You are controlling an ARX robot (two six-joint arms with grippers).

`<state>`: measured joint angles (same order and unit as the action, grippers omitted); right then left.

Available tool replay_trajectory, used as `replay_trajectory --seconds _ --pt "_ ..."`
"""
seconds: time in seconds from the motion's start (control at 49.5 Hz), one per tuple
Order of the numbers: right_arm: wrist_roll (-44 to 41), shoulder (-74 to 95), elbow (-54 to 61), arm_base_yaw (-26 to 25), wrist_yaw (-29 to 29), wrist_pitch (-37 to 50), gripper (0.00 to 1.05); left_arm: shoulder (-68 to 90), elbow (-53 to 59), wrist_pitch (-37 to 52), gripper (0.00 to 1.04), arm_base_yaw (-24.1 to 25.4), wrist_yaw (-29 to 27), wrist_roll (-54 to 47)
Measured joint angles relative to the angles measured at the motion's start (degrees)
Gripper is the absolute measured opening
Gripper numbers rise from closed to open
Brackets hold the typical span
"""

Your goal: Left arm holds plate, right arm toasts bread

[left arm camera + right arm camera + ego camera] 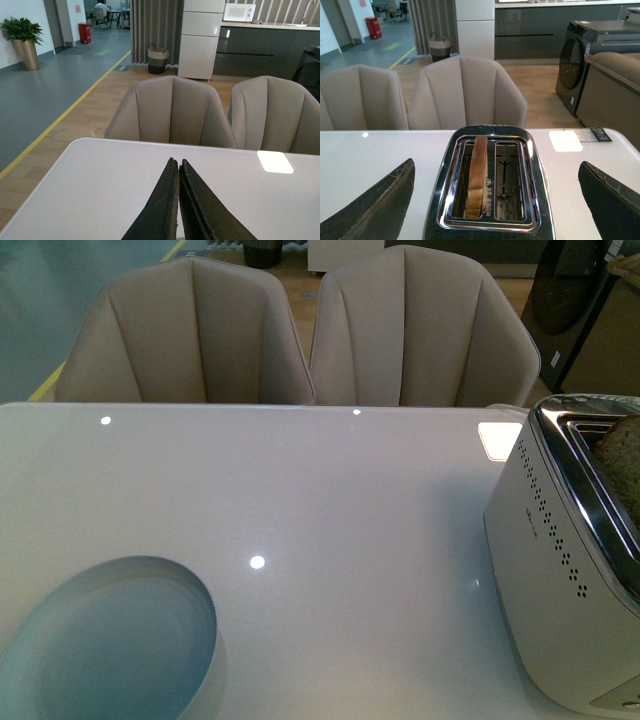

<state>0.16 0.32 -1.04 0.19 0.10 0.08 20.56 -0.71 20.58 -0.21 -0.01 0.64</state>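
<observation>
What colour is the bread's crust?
Darker brown, around the tan bread standing in the toaster; the right wrist view shows it best.

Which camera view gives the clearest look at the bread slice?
The right wrist view: the bread stands on edge in one toaster slot, seen from above. The front view shows only a cropped corner of it; the left wrist view shows none.

Bread in the toaster, plate on the table

The tan bread (479,175) stands upright in one slot; the pale plate (60,640) lies well apart.
</observation>
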Motion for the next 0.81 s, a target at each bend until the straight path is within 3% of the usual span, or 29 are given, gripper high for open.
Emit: replay_trajectory --seconds 0.526,0.627,0.809 --pt "0.0 0.0 0.0 0.0 0.0 0.0 0.96 -10.7 0.0 -10.7 0.03 0.0 0.0 0.0" --pt "0.0 0.0 0.0 0.0 0.0 0.0 0.96 -18.1 0.0 -19.7 0.03 0.0 0.0 0.0" --pt "0.0 0.0 0.0 0.0 0.0 0.0 0.96 -20.2 0.0 -20.5 0.03 0.0 0.0 0.0"
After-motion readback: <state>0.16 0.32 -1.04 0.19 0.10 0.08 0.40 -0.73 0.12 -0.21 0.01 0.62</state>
